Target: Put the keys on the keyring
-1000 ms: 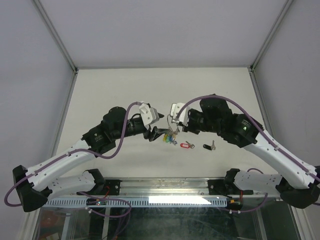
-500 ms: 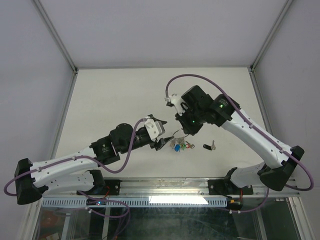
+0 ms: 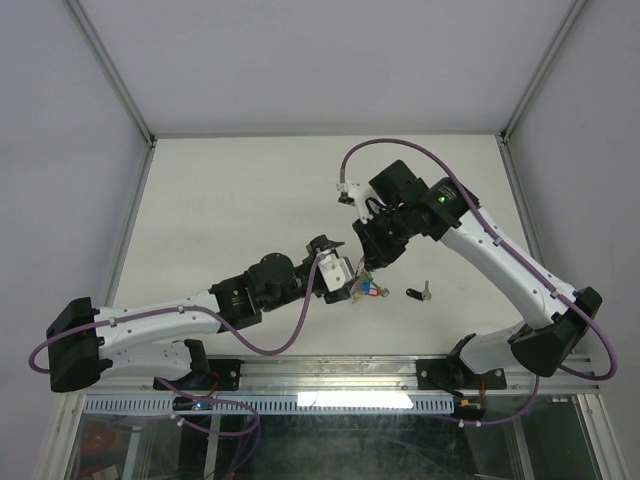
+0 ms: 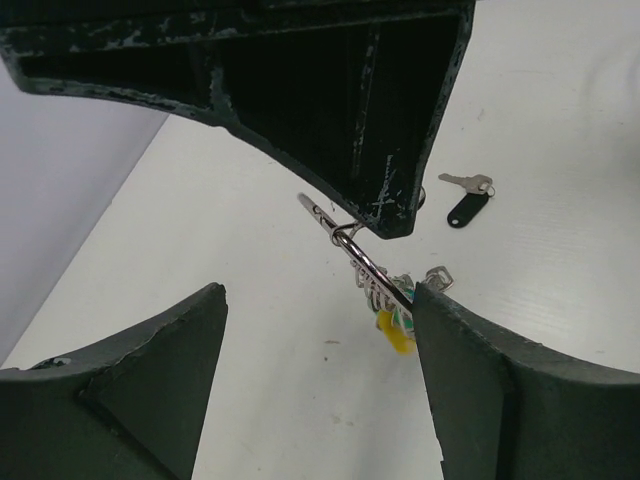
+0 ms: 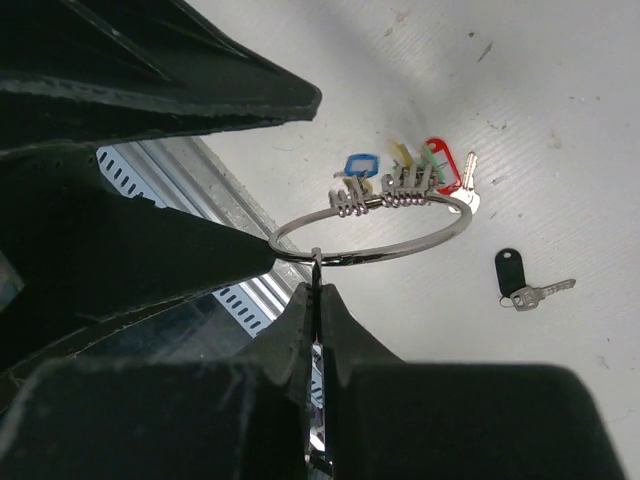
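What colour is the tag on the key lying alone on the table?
Black; the lone key's tag shows best in the right wrist view.

The left arm [image 3: 170, 315] stretches low and forward toward the middle, and the left gripper [image 4: 318, 300] has its fingers spread wide. The right arm [image 3: 500, 262] arches high and bends down, with the right gripper [image 5: 316, 292] pinched tight on the keyring [image 5: 385, 254].

Thin silver wire keyring [image 4: 365, 268]: edge-on, lower end hidden behind a finger [image 4: 520, 400] of the left gripper [image 4: 320, 292]; its coloured plastic tags [image 4: 395, 332] mostly covered.
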You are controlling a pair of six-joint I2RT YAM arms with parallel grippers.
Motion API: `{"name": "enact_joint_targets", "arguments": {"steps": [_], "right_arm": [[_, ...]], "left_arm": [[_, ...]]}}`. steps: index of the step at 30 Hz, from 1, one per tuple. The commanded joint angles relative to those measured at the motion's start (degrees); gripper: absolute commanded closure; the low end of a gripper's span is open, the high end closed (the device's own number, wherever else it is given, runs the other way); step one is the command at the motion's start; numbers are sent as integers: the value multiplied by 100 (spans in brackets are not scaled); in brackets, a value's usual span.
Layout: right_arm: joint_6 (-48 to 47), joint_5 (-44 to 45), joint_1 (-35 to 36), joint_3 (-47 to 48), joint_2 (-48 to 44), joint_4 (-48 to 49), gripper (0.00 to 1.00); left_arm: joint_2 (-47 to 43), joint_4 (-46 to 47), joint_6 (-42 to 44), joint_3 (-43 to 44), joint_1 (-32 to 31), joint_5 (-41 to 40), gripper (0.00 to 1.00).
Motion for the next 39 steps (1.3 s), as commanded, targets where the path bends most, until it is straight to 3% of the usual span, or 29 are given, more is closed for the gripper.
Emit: {"name": "enact_joint_targets", "arguments": {"steps": [1, 10, 24, 27, 30, 32, 39], "right_arm": [[-52, -596, 20, 295, -82, -56, 100], [-78, -713, 22, 270, -95, -134, 100], [-104, -861, 22, 198, -86, -138, 100], [-104, -854, 19, 139, -95, -74, 100], [-95, -805, 21, 95, -139, 5, 100], [-81, -699, 20, 69, -224, 136, 99], [107, -168, -107, -199, -857, 1046, 69]], "left_arm": [[233, 505, 459, 299, -49, 88, 27], [506, 467, 560, 519, -85, 177, 31], [644, 219, 1034, 704, -362, 139, 59], [618, 153, 1078, 729, -465, 116, 71], [624, 20, 1059, 828, -543, 88, 96], [617, -53, 995, 868, -555, 32, 100], [543, -195, 669, 904, -566, -434, 100]]}}
